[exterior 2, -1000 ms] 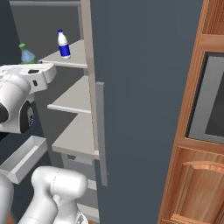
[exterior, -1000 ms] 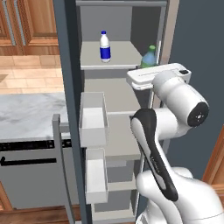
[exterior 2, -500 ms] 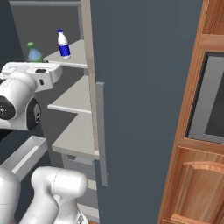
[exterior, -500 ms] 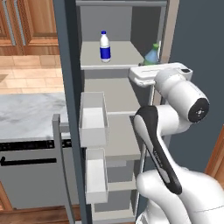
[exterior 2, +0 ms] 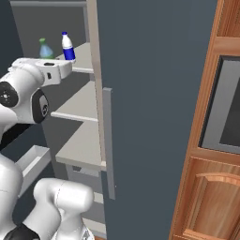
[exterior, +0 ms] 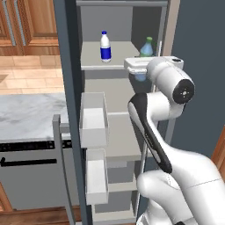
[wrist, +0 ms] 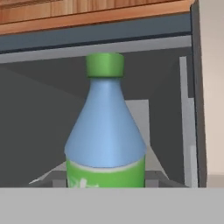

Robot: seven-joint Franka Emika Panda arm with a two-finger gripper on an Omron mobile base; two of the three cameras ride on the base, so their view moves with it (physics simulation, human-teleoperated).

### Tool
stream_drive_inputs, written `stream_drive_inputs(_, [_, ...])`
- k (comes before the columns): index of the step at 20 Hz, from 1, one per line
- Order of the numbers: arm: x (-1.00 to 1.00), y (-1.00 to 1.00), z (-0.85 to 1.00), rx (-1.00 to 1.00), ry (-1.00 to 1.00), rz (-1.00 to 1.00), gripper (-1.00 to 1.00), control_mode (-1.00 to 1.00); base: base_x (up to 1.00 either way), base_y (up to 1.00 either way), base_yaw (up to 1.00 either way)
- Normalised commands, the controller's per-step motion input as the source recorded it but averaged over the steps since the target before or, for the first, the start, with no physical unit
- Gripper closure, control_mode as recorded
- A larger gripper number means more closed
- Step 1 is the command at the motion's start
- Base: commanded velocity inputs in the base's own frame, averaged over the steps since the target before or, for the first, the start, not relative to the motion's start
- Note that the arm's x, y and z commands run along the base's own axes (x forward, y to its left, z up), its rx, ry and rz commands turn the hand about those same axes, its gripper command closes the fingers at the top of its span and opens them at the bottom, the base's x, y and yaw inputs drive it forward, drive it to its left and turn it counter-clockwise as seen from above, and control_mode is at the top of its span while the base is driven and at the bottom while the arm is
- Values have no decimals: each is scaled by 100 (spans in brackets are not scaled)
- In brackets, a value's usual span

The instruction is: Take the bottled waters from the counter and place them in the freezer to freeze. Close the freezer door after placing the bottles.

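Note:
The pale blue bottle with the green cap [wrist: 105, 131] stands upright right before the hand camera, and my gripper [wrist: 105, 178] is shut on its green-labelled body. It hangs at the right of the freezer's top shelf [exterior: 121, 61], over the shelf's front edge. From the sides, the pale blue bottle [exterior: 147, 46] [exterior 2: 44, 48] rises just above my white hand. The clear bottle with the dark blue label [exterior: 104, 46] [exterior 2: 68, 47] stands on that shelf to the left. The freezer door [exterior: 69, 110] is swung open, its white bins [exterior: 93, 121] facing inward.
The marble counter [exterior: 26, 114] lies left of the open door, over a grey dishwasher front [exterior: 30, 176]. A second slate panel with a bar handle [exterior 2: 108, 140] stands closed on the right, beside wooden cabinets [exterior 2: 215, 187]. Lower freezer shelves [exterior 2: 77, 105] are bare.
My hand has carried the pale blue bottle upward and deeper into the freezer, closer to the clear bottle. The clear bottle and the door have stayed put.

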Motion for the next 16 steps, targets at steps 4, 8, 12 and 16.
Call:
stream_drive_inputs(4, [22, 2, 0, 0, 2, -2, 100, -100, 0, 0, 0])
stream_drive_inputs(8, [19, 0, 0, 0, 0, 0, 100, -100, 0, 0, 0])
stream_drive_inputs(12, [22, 0, 0, 0, 0, 0, 100, -100, 0, 0, 0])
stream_drive_inputs(16, [13, 0, 0, 0, 0, -1, 100, -100, 0, 0, 0])
